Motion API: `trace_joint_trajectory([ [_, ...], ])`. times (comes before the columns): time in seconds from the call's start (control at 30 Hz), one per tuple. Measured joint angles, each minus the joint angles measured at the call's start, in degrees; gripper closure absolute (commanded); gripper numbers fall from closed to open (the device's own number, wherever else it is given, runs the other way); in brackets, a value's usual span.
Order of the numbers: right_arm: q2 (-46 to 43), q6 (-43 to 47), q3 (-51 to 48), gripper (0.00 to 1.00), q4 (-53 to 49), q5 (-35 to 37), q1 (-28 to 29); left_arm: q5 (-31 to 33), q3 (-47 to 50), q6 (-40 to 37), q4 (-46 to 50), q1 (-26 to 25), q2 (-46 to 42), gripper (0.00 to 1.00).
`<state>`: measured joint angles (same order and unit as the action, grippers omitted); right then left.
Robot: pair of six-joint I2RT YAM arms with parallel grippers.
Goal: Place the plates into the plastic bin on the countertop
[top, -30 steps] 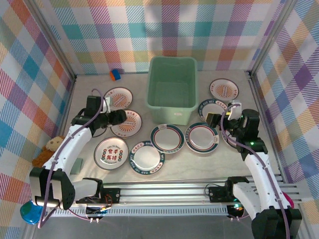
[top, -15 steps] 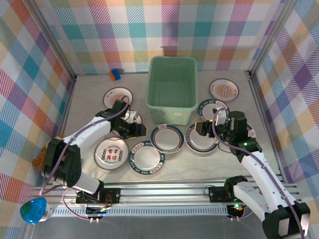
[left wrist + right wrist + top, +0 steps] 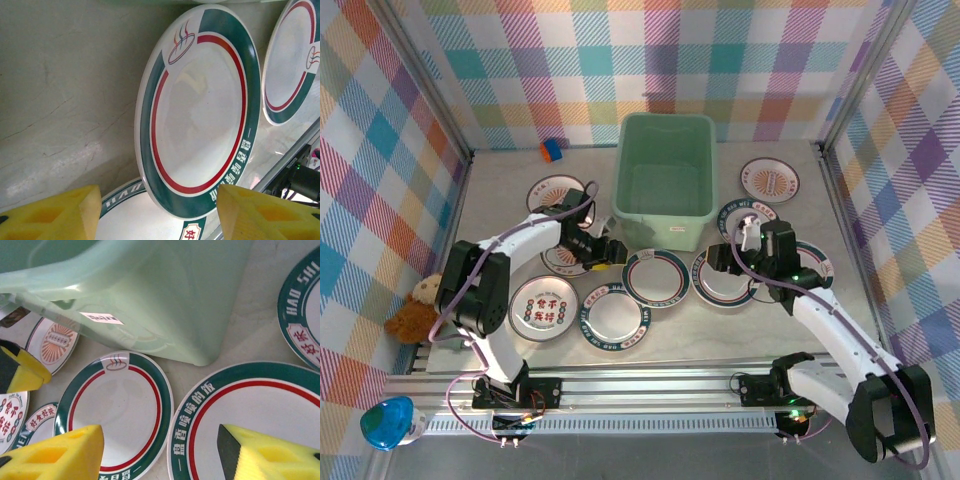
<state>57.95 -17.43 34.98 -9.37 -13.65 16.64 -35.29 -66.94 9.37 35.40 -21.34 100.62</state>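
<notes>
The mint-green plastic bin (image 3: 665,180) stands at the back middle of the countertop (image 3: 500,170) with nothing in it. Several plates lie flat around it. My left gripper (image 3: 610,252) is open, low over the counter just left of a teal-rimmed plate (image 3: 656,277) in front of the bin. In the left wrist view that plate (image 3: 200,105) lies ahead of the yellow fingers (image 3: 55,215), overlapping another plate (image 3: 145,220). My right gripper (image 3: 720,255) is open over the neighbouring teal-rimmed plate (image 3: 725,277), and the right wrist view has this plate (image 3: 250,415) between its fingers (image 3: 55,455).
Red-patterned plates (image 3: 557,195) (image 3: 769,178) lie beside the bin, and a red-character plate (image 3: 543,308) sits front left. A small blue and orange block (image 3: 552,150) lies at the back left. A stuffed toy (image 3: 415,305) sits at the left edge. Plaid walls close in three sides.
My left gripper swung right, from the left-hand plates to the teal-rimmed plate in front of the bin. My right gripper moved left and down over its plate.
</notes>
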Motion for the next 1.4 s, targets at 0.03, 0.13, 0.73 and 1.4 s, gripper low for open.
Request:
trace_joint_trajectory([
  [0.03,0.22,-0.31,-0.02,0.39,0.28,0.26,0.11,-0.37,-0.09,0.02,-0.22,-0.04,0.52,0.38],
  [0.13,0.26,-1.40,-0.31,0.40,1.46,1.14,0.46,-1.27,-0.83,0.04,-1.14,-0.55,2.01,0.38],
  [0.73,0.13,-3.74,-4.24,0.44,4.37,4.22,0.96,-1.73,-1.70,0.76,-2.80,-2.27,8.48,0.45],
  [1.4,-3.98,-4.50,-8.11,0.45,5.44,6.80,0.96,-0.22,-2.01,1.97,-4.17,-2.64,9.64,0.84],
])
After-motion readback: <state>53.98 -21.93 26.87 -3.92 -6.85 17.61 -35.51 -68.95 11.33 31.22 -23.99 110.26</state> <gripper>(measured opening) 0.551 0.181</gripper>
